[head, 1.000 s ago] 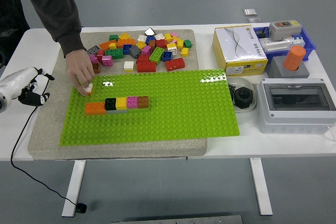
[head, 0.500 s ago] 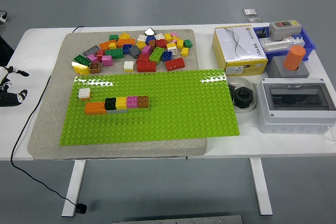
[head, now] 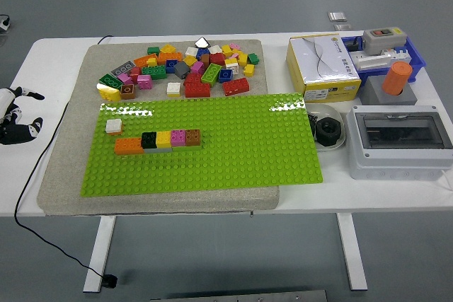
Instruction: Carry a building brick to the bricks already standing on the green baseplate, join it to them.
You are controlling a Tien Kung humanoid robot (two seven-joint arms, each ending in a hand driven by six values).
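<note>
- White brick: likely light, rigid, slick plastic; pinch its side walls.
- It sits just beside the brick row.
- Left hand at the table's edge, fingers unclear.

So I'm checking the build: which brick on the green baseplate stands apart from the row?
The small white brick: it sits alone just behind the orange brick at the row's left end.
</note>
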